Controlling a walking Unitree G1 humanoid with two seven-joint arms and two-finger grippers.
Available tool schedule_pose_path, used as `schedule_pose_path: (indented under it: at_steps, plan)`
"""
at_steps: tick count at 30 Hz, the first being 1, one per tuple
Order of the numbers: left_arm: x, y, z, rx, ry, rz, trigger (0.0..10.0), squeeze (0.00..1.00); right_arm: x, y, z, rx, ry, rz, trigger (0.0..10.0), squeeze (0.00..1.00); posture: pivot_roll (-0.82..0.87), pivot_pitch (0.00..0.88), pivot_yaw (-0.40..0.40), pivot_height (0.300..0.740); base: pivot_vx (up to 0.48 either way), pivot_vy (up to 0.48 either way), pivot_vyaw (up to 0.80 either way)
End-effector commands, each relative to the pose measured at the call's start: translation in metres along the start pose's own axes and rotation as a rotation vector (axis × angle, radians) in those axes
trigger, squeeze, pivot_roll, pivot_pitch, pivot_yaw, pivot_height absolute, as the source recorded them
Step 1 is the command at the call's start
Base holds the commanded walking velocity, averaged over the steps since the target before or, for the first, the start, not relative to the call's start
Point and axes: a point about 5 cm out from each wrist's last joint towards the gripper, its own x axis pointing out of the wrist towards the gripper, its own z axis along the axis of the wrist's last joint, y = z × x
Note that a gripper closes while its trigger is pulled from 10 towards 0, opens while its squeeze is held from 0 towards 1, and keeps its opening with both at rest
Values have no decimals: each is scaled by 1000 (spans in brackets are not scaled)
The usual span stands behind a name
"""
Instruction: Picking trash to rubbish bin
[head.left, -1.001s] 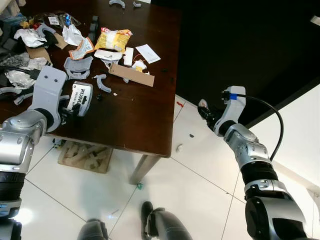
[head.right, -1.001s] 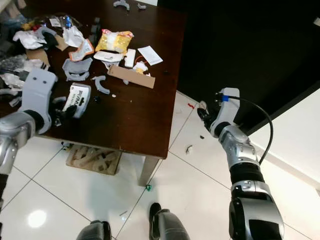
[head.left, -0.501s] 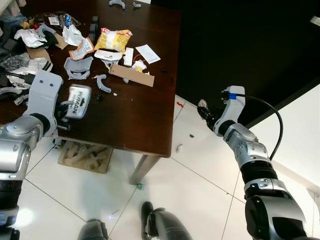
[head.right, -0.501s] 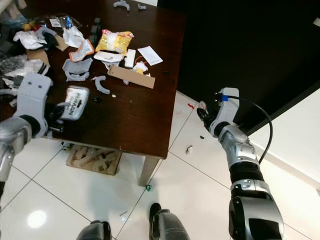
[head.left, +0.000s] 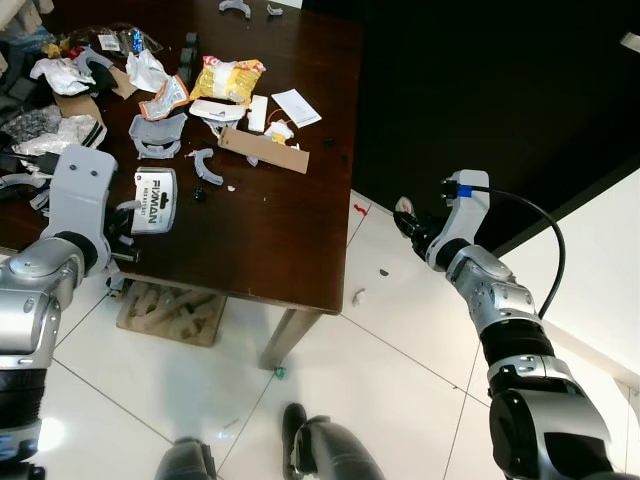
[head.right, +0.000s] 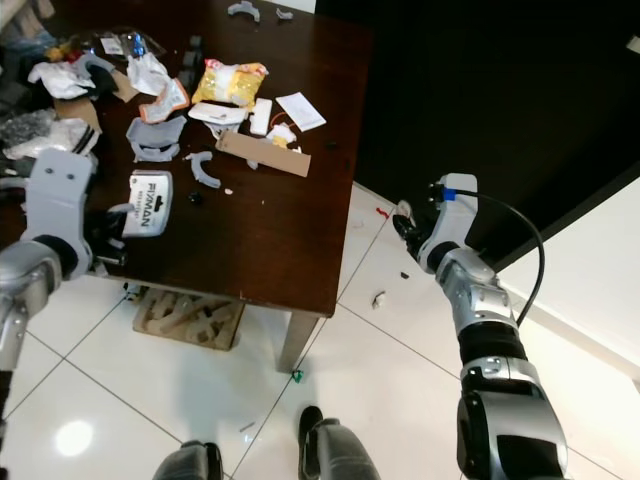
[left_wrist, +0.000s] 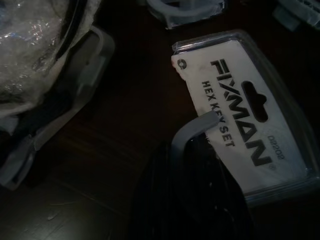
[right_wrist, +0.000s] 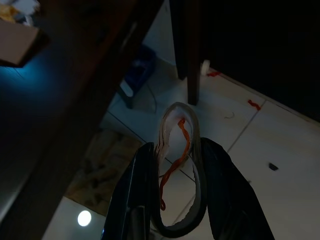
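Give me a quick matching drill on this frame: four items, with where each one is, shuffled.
Items:
1. hex key set pack
2. yellow snack bag
3. cardboard strip
4. pale wrapper scrap

Places:
A. between right gripper fingers, over the floor
B. at left gripper, near table edge
C. mid-table, lying flat
D. far side of table

Pairs: 1-B, 2-D, 3-C, 4-A
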Motion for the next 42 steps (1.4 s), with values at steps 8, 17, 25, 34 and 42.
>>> schedule_pose_path:
  at_steps: [8,17,25,34,42]
  plan:
    - [-11,18,60,-200,-468,83,5216,0,0,1,14,138,-128,30,10000,0,167,274,-157,740,0,0,0]
    - [-25,-14,85,-396,-675,-245,10000,0,2,4,17,171,-155,45,10000,0,178,256,-151,740,0,0,0]
    - [-54,-75,80,-417,-733,-742,10000,0,4,3,19,201,-186,40,10000,0,190,232,-138,740,0,0,0]
    - [-61,-133,34,-421,-487,-952,10000,0,-11,-44,16,155,-188,-284,10000,0,194,180,-117,740,0,0,0]
    - [-67,-148,9,-420,-356,-981,10000,0,-32,-75,-5,117,-106,-523,10000,0,203,144,-104,740,-232,0,0]
